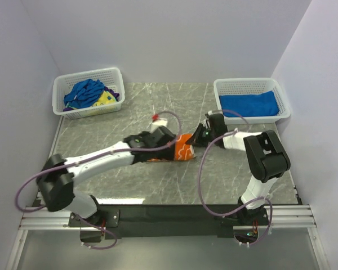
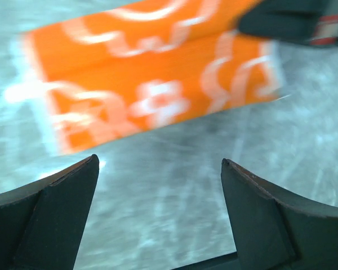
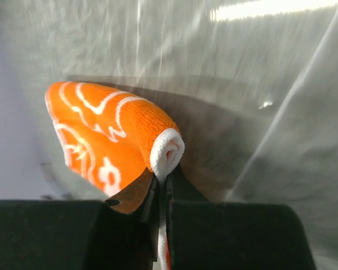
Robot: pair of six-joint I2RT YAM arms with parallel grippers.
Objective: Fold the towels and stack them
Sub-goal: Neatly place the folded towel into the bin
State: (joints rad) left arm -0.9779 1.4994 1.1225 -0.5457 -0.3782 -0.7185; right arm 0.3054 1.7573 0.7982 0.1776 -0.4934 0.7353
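White arm links with chunky black joints, lilac cables looping alongside; left gripper dark and matte

Your grey marbled table carries three items: the left basket, white mesh, at the far left corner; the right basket, likewise, far right; the orange towel near centre.
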